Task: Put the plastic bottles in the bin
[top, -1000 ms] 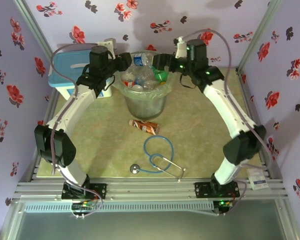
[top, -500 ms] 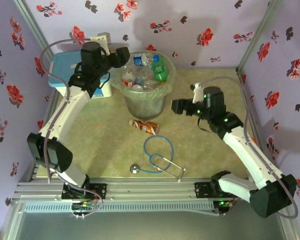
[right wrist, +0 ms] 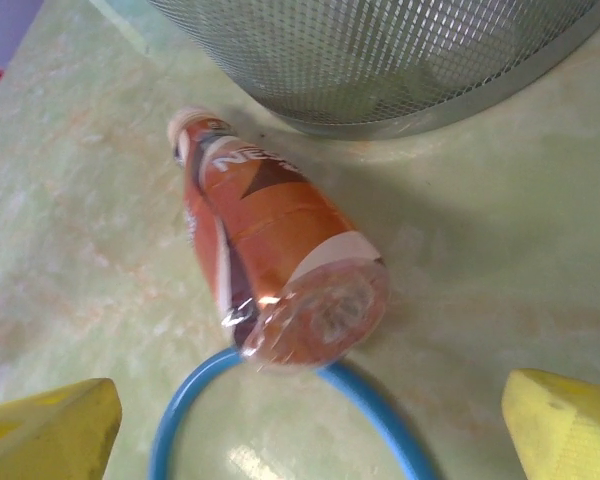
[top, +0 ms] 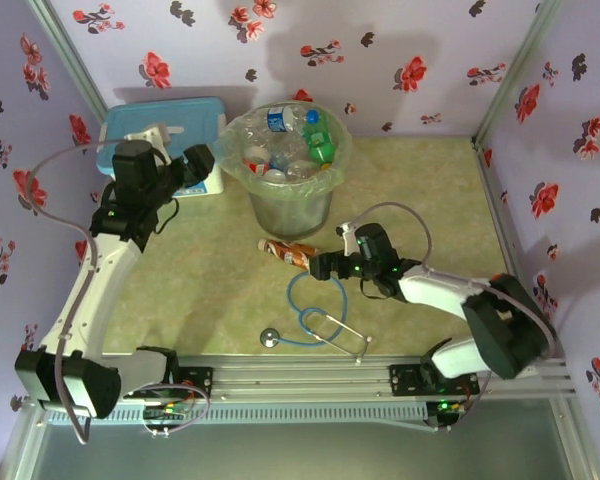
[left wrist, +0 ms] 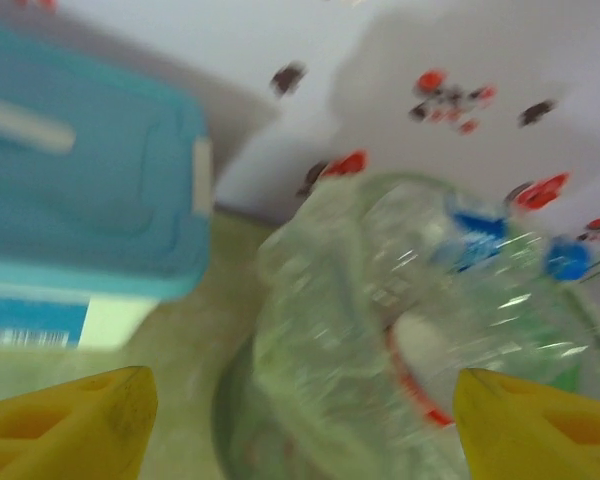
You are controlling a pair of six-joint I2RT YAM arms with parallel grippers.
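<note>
bottles (top: 285, 152) heap the bin (top: 292, 214) at the bench's (top: 410, 200) far edge, one orange bottle (right wrist: 272, 262) lies beside it, left claw (left wrist: 300, 420) and right claw (right wrist: 310, 430) released.

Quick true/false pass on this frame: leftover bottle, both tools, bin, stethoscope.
1. One orange-labelled bottle lies on the table outside the bin. True.
2. The right tool is shut on that bottle. False: it is open, short of the bottle.
3. The left tool is open and empty. True.
4. The bin is empty. False: it holds several plastic bottles.
5. The stethoscope lies in the bin. False: it lies on the table.
</note>
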